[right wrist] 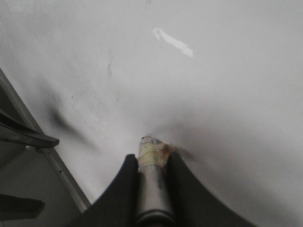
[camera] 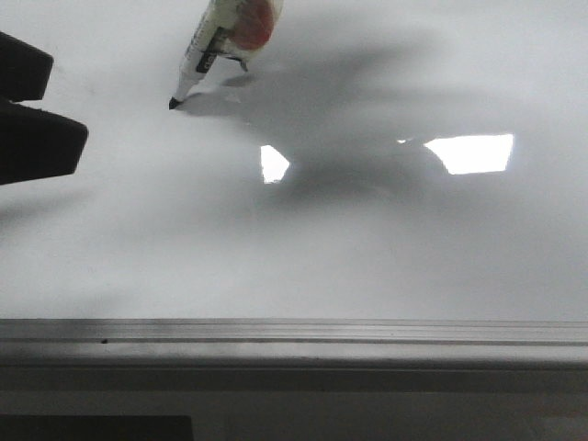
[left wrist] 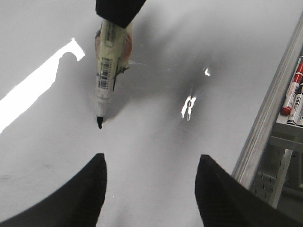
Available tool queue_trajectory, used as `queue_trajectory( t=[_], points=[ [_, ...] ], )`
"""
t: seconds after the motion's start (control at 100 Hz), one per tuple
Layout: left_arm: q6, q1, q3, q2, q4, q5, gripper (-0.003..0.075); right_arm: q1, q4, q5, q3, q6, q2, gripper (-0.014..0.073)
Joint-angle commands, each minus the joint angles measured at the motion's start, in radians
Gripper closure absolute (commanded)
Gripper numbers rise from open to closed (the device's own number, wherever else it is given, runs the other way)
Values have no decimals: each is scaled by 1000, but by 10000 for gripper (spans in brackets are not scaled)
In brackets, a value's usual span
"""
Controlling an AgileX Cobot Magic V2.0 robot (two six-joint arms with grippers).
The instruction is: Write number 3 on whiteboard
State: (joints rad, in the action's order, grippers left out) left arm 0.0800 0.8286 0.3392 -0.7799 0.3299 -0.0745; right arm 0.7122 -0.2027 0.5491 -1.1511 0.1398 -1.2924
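Right jaws [right wrist: 152,176] clamped on marker [camera: 216,46], tip touching whiteboard [camera: 367,257], left jaws [left wrist: 150,189] wide apart, empty

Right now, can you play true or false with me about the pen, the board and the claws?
1. The right claw is squeezing the marker pen. True.
2. The pen's black tip is at the whiteboard. True; it meets its shadow there.
3. A big number 3 is already drawn on the board. False; no drawn line shows yet, only bright light reflections.
4. The left claw is holding a pen too. False; it is open and empty, with bare board between its fingers.
5. More marker pens lie in a tray beside the board's edge. True, seen in the left wrist view.
6. The pen tip is red. False; it is black.
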Motion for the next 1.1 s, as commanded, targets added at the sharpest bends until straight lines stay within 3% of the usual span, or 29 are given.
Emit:
queue_trajectory(
  t=[0.0,0.15,0.35,0.48,0.59,0.85,1.09],
  points=[
    [-13,5,31,9,-16,-60,332,-32,93,-10,-37,20,42,657],
    [-13,5,31,9,-16,-60,332,-28,88,112,-33,20,62,657],
    [-13,5,31,9,-18,-60,332,16,85,61,-7,14,-10,657],
    [-13,5,31,9,-18,-60,332,14,188,135,-5,-77,20,657],
    [-13,5,31,9,-18,-60,332,18,168,186,8,-87,36,657],
    [-13,5,31,9,-18,-68,332,108,136,31,24,-87,-37,658],
    [-13,5,31,-41,-14,-97,332,206,136,33,-36,-87,-15,658]
  ],
)
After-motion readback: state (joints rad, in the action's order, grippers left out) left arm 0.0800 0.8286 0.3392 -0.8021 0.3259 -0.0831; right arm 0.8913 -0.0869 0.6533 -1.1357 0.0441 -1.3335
